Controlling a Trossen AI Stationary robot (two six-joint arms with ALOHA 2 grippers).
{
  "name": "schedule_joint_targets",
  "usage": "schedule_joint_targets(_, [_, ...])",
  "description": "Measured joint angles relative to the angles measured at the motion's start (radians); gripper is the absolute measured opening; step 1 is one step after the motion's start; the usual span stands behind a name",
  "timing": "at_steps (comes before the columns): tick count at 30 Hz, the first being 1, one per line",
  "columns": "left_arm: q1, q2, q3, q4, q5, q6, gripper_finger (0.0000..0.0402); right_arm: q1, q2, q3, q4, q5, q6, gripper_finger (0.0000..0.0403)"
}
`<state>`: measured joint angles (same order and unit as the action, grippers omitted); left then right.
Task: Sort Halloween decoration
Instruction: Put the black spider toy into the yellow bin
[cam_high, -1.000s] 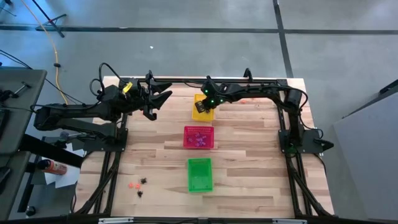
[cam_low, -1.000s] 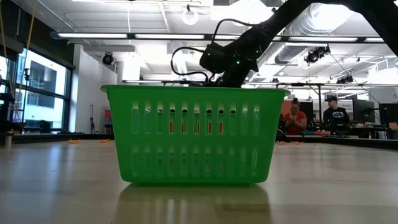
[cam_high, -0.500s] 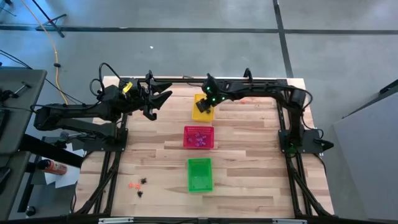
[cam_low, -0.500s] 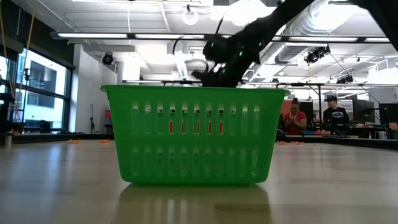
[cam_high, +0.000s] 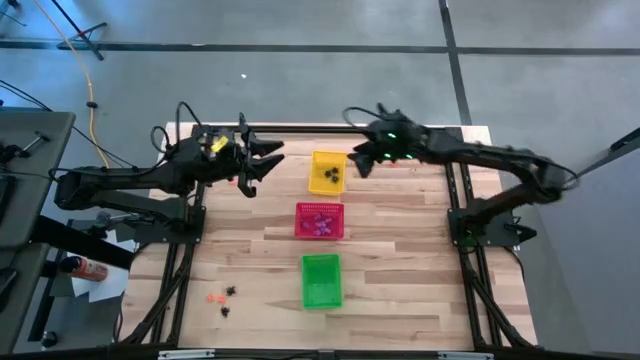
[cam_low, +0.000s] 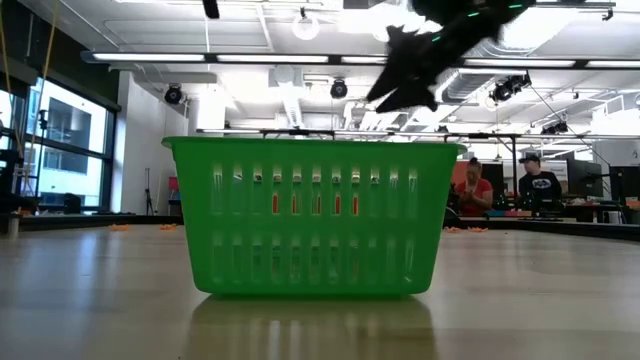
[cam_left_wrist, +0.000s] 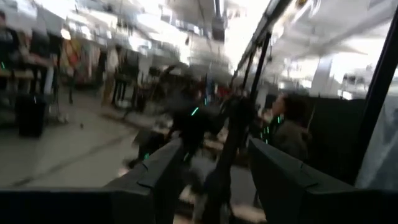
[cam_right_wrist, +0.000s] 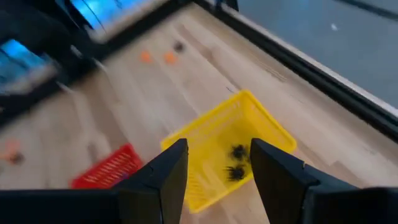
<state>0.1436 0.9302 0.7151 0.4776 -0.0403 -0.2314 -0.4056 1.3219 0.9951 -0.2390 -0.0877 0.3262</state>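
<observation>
- Right end effector (cam_high: 362, 163) raised beside yellow basket (cam_high: 327, 172), fingers apart, empty.
- Black trinkets (cam_right_wrist: 236, 162) inside that basket.
- Left end effector (cam_high: 262, 163) spread, empty, above worktop (cam_high: 400, 260).

The high camera looks straight down on the whole table (cam_high: 400, 300) from far up. The low camera sits at table height, very close to the green basket (cam_low: 313, 215), facing the room behind. Each wrist camera looks out between its own arm's fingers. The right wrist and high cameras both see the yellow basket (cam_right_wrist: 217, 149).
</observation>
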Motion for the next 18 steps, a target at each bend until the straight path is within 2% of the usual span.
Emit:
schedule_joint_targets(3, [-0.001, 0.000, 0.000, -0.057, 0.008, -0.003, 0.0172, 0.038, -0.144, -0.150, 0.174, -0.015, 0.087, 0.0169])
schedule_joint_targets(6, [-0.001, 0.001, 0.000, -0.088, 0.008, -0.003, 0.0172, 0.081, -0.250, -0.262, 0.434, -0.068, 0.128, 0.0169])
schedule_joint_targets(10, [0.000, 0.001, 0.000, -0.127, 0.010, -0.002, 0.0172, 0.158, -0.312, -0.337, 0.742, -0.085, 0.011, 0.0169])
schedule_joint_targets(12, [0.000, 0.001, 0.000, -0.160, 0.012, -0.002, 0.0172, 0.189, -0.319, -0.334, 0.797, -0.082, -0.072, 0.0169])
schedule_joint_targets(18, [-0.002, 0.001, 0.000, -0.290, 0.099, 0.027, 0.0172, 0.229, -0.301, -0.289, 0.765, -0.079, -0.198, 0.0169])
